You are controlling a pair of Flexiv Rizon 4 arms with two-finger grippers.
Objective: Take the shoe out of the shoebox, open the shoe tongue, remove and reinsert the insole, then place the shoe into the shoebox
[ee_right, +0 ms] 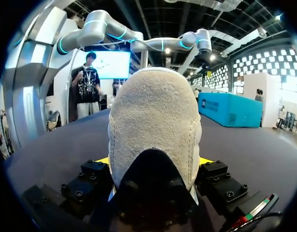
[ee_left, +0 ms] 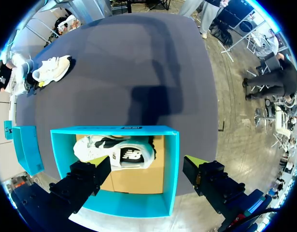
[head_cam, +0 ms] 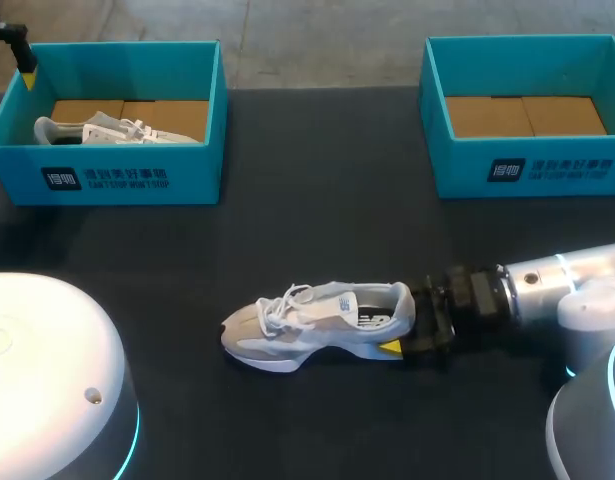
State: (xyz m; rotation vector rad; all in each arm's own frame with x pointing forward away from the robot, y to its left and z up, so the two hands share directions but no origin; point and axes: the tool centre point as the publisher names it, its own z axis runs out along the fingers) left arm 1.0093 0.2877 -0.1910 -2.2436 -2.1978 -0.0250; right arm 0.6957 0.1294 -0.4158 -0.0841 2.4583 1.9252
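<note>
At the far left, the left gripper (ee_left: 146,162) hangs above the left shoebox (head_cam: 132,180) with its fingers spread wide and nothing held between them. One yellow tip is over the box's inside beside the boxed shoe (head_cam: 107,128), and the other is out past the box's side wall. That pale shoe sits upright on the cardboard floor of the box.

In the middle of the dark table (head_cam: 317,230) lies the shoe on the table (head_cam: 307,325). It is upright on its sole, with its toe toward the left and its laces on top.

The right gripper (ee_right: 153,164) is clamped on this shoe's heel. One finger presses each side of the heel, and the yellow tips just show past the suede. The right arm comes in low from the right.

At the far right stands the right shoebox (head_cam: 547,170), well apart from the shoe, showing only its cardboard floor.

The count is two teal shoeboxes, two pale shoes and two grippers.
</note>
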